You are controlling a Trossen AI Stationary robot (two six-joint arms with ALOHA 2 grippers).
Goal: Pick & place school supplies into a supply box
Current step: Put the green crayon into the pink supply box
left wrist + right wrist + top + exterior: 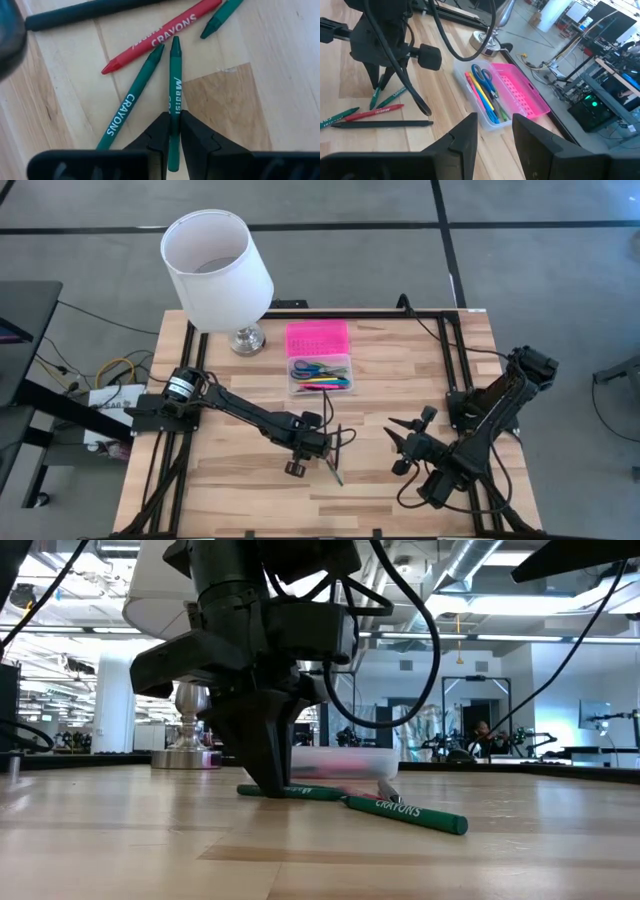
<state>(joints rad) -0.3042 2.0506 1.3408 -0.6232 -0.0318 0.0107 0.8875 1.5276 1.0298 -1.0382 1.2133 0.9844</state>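
Left claw (173,131) standing fingertips-down on the table (420,360), clenching a green crayon (174,75) between its fingers. Lying just beside it: another green crayon (131,100), a red crayon (162,36), a black pen (85,11). Sitting well beyond the claw, near the lamp (218,272): the open pink-lidded box (319,360), holding scissors (484,77) and pencils. Right claw (495,125) hovering released, apart from everything.

Green crayon (174,100) is wholly in frame (lower end showing past pincer fingers).
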